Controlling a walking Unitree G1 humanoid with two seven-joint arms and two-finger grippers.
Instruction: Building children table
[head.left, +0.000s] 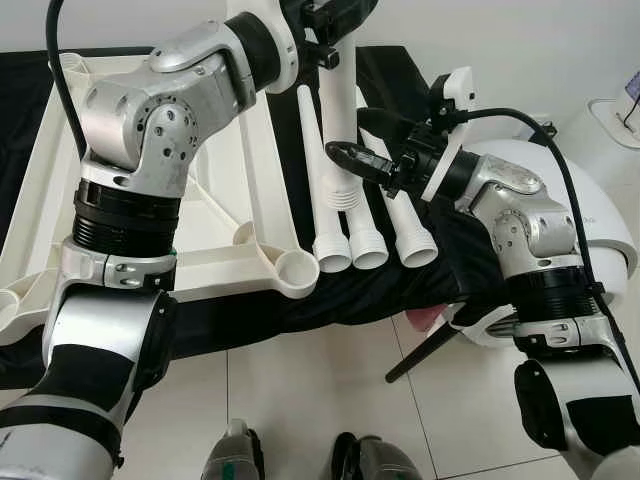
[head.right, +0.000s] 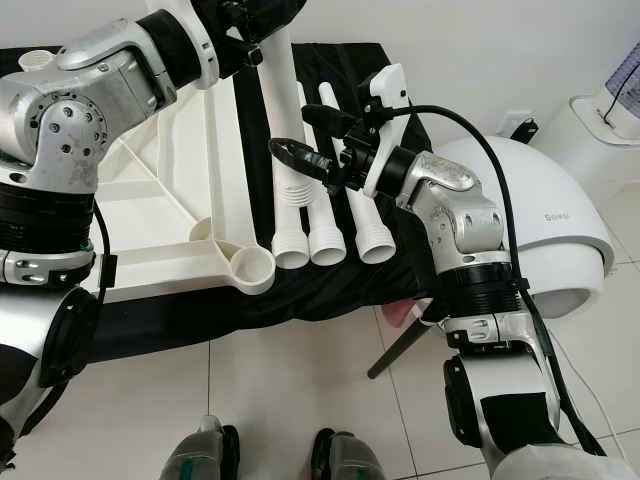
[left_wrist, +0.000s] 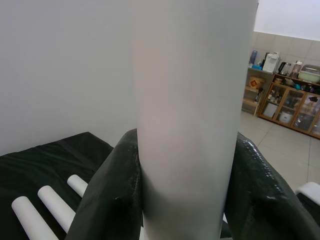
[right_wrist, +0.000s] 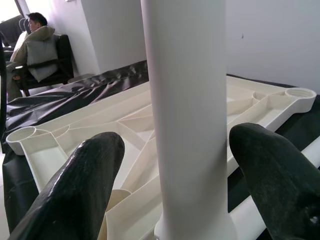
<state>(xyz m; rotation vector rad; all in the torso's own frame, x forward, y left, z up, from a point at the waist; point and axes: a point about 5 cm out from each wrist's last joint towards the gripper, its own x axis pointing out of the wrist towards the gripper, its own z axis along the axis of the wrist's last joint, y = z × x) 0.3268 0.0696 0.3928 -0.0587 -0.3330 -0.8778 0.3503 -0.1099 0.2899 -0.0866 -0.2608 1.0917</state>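
— Black cloth (head.left: 300, 300) covers the work surface, and on it lies the white tabletop (head.left: 225, 262) upside down, ribs and corner sockets facing up. How far along is the build?

— Early, by the look of it. Three legs (head.left: 352, 205) lie loose side by side on the cloth just beside the tabletop. A fourth leg (head.right: 285, 120) stands upright.

— Who holds it?

— The left gripper (left_wrist: 185, 200) is clamped on it up high. The right gripper (right_wrist: 192, 165) straddles the leg, fingers apart, not touching.

— And the sockets?

— The near corner socket (head.left: 297, 268) sits empty; whether the fourth leg is seated cannot be told.
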